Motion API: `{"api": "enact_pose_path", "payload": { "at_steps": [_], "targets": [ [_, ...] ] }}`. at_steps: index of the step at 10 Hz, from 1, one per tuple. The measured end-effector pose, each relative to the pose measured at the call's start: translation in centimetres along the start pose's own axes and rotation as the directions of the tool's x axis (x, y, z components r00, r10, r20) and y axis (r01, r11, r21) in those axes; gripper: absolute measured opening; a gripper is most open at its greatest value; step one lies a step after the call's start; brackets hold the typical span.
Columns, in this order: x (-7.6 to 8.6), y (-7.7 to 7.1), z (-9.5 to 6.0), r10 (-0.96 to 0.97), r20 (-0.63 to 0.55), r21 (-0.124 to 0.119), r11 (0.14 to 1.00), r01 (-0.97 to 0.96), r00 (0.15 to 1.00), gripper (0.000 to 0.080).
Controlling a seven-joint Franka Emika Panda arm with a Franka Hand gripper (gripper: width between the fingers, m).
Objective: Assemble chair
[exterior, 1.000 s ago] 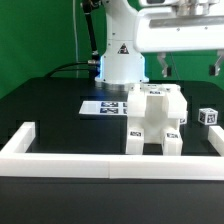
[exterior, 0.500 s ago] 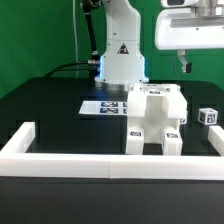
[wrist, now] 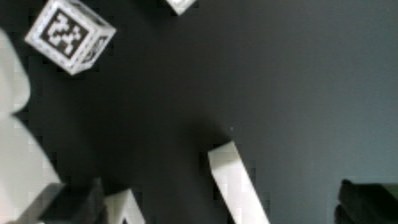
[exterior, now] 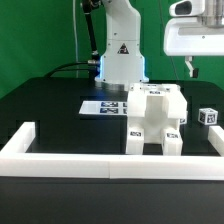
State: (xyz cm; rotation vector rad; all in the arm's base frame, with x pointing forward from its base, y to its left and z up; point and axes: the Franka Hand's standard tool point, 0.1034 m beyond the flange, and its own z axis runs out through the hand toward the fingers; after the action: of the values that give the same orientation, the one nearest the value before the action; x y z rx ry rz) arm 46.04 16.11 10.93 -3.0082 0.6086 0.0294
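Note:
The chair (exterior: 155,118), a white blocky piece with square tags, stands upright in the middle of the black table. A small loose tagged block (exterior: 208,116) lies apart from it toward the exterior view's right, and the wrist view shows its tag (wrist: 71,32) too. My gripper (exterior: 210,68) hangs high above that block at the frame's edge, where only one dark finger (exterior: 190,68) shows. In the wrist view the gripper (wrist: 222,208) is open, its two dark fingertips (wrist: 71,205) far apart, with the table and white strips far below between them.
A low white barrier wall (exterior: 70,152) runs along the table's front and sides, and a strip of it (wrist: 240,185) shows in the wrist view. The marker board (exterior: 103,106) lies flat behind the chair. The arm's white base (exterior: 120,62) stands at the back.
The gripper has travelled toward the exterior view's right, from above the chair to above the loose block. It stays open. The chair and the block have not moved.

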Motion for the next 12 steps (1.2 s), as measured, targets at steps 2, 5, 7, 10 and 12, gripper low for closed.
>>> {"api": "enact_pose_path", "payload": {
  "at_steps": [2,5,7,10,12],
  "targets": [
    [-1.7,0.2,1.7,-0.025,-0.013,-0.007,1.000,0.025,1.000,0.0650],
    [-2.1,0.2,2.4,-0.035,-0.017,-0.012,0.999,0.035,0.999,0.0650],
    [-2.1,0.2,2.5,-0.033,-0.023,-0.009,0.999,0.033,0.999,0.0650],
    [-4.5,-0.1,4.5,-0.046,-0.030,-0.014,0.999,0.046,0.998,0.0650],
    [-5.2,0.0,5.6,-0.061,-0.029,-0.027,0.998,0.060,0.998,0.0650]
  ]
}}
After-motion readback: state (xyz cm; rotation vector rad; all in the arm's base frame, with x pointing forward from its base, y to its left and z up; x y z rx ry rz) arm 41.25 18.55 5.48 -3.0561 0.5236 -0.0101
